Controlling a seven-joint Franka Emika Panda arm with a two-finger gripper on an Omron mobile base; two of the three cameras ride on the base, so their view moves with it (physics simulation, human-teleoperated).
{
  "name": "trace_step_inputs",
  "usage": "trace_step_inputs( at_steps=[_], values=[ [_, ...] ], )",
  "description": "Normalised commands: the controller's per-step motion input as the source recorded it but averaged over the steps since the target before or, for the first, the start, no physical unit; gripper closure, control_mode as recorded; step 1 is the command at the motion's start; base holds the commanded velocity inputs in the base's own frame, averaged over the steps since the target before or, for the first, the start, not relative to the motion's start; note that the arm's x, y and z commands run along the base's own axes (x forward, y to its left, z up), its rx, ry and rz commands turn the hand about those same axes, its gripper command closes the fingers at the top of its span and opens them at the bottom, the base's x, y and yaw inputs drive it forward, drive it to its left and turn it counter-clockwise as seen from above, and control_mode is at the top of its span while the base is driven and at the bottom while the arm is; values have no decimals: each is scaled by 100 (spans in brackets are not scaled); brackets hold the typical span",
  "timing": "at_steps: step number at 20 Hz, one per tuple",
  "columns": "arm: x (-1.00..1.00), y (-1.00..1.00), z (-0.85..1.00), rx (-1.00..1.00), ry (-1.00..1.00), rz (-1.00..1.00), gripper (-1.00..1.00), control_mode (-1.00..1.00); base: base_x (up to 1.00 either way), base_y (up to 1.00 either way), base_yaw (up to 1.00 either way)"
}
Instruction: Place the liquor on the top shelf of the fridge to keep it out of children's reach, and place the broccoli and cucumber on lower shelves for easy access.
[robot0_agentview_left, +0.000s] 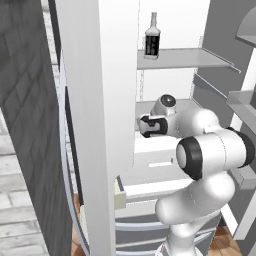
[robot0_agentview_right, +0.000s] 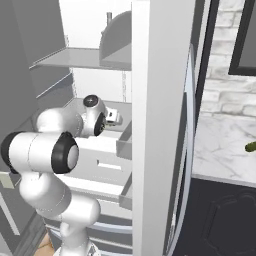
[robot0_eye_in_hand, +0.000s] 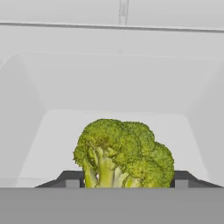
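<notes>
The liquor (robot0_agentview_left: 152, 37) stands upright on the top shelf (robot0_agentview_left: 187, 58) of the open fridge (robot0_agentview_left: 172, 17); its neck (robot0_agentview_right: 109, 18) peeks over a door bin in the right base view. My arm reaches into the fridge at a lower level, with the hand (robot0_agentview_left: 151, 125) partly hidden behind the white door edge. In the hand view my gripper (robot0_eye_in_hand: 127, 180) is shut on the broccoli (robot0_eye_in_hand: 124, 153), which sits between the two dark fingertips (robot0_eye_in_hand: 70, 179) above a white compartment floor. The cucumber (robot0_agentview_right: 251, 146) lies on the marble counter at the right.
The fridge's white door panel (robot0_agentview_left: 97, 100) stands close on my arm's left and another door edge (robot0_agentview_right: 160, 115) on its right. Door bins (robot0_agentview_right: 122, 145) jut toward the hand. Drawers (robot0_agentview_left: 150, 187) sit below the arm. A grey lower shelf (robot0_agentview_left: 150, 106) lies behind the hand.
</notes>
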Motion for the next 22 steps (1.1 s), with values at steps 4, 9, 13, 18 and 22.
trace_step_inputs(
  at_steps=[4, 9, 13, 18, 22],
  values=[
    [53, 0, -10, 0, 0, 0, 100, -100, 0, 0, 0],
    [52, 0, -17, 0, 0, 0, 100, -100, 0, 0, 0],
    [50, 0, -27, 0, 0, 0, 100, -100, 0, 0, 0],
    [47, 0, -40, 0, 0, 0, 100, -100, 0, 0, 0],
    [42, 0, -51, 0, 0, 0, 100, -100, 0, 0, 0]
  ],
)
